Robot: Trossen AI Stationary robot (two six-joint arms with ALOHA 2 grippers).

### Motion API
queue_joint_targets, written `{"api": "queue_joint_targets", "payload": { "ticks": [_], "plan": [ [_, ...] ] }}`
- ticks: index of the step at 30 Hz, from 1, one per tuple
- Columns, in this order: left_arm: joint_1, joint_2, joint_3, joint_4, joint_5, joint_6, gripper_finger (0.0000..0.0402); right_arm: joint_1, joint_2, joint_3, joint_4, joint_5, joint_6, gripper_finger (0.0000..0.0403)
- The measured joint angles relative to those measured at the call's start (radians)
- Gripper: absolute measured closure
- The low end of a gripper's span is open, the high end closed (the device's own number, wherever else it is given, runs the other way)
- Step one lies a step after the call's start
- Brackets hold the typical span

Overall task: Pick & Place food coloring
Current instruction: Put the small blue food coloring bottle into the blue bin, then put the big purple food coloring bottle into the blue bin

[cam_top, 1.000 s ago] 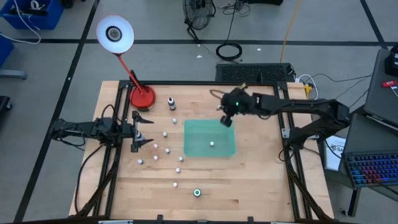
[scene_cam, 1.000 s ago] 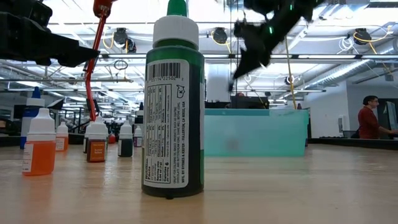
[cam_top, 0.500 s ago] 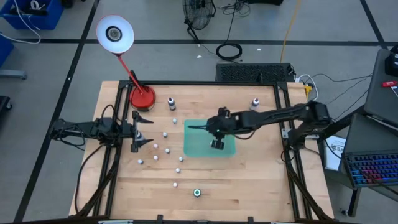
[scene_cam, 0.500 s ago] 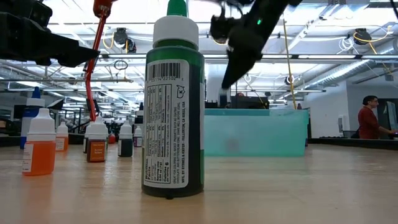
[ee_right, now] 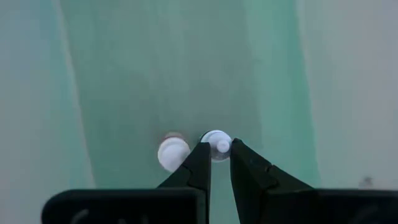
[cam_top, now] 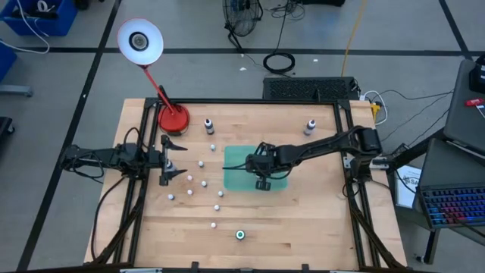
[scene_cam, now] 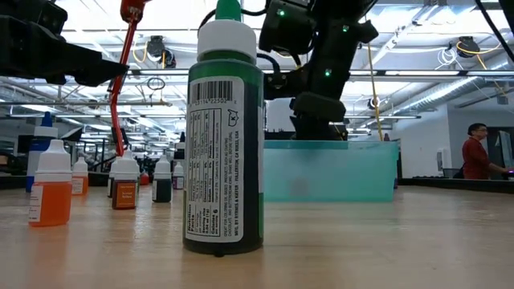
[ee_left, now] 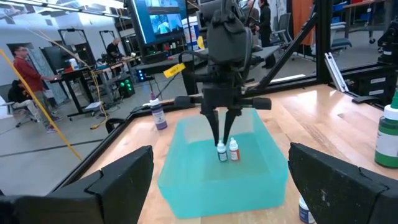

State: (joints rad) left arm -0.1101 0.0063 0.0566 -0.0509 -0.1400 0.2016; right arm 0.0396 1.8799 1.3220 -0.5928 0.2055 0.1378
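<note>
High view: the right gripper (cam_top: 262, 182) is parked low over the green tray (cam_top: 235, 182) mid-bench, while the left gripper (cam_top: 173, 158), spread wide and empty, waits beside loose food coloring bottles (cam_top: 203, 180).

Low view: a big green bottle (scene_cam: 224, 136) blocks a narrow part of it; the tray wall is seen behind.

Left wrist view: two small bottles are stood in the tray, the held bottle (ee_left: 221, 152) just beside its neighbour (ee_left: 234, 150). The neighbour could probably get knocked over on release.

Right wrist view: the right gripper is clamped on a white cap, the other cap (ee_right: 171, 152) right alongside.
</note>
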Motion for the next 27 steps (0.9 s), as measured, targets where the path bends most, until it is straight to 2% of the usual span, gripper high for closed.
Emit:
{"api": "queue_joint_targets", "payload": {
  "ticks": [3,8,11,18,22,27],
  "plan": [
    [0.000,0.000,0.000,0.000,0.000,0.000,0.0036,-0.001,0.002,0.000,0.001,0.001,0.003,0.0366],
    [0.000,0.000,0.000,0.000,0.000,0.000,0.0036,-0.001,-0.007,0.000,-0.005,0.001,0.038,0.0302],
    [0.000,0.000,0.000,0.000,0.000,0.000,0.0036,-0.001,-0.023,0.000,-0.009,0.002,0.059,0.0277],
    [0.000,0.000,0.000,0.001,0.000,0.000,0.0037,-0.007,-0.131,-0.001,-0.103,0.019,0.056,0.0267],
    [0.000,0.000,0.000,0.000,0.000,0.000,0.0037,-0.020,-0.250,-0.001,-0.229,0.123,0.057,0.0276],
    [0.000,0.000,0.000,0.001,0.000,0.000,0.0036,-0.043,-0.411,-0.001,-0.376,0.315,0.092,0.0282]
  ]
}}
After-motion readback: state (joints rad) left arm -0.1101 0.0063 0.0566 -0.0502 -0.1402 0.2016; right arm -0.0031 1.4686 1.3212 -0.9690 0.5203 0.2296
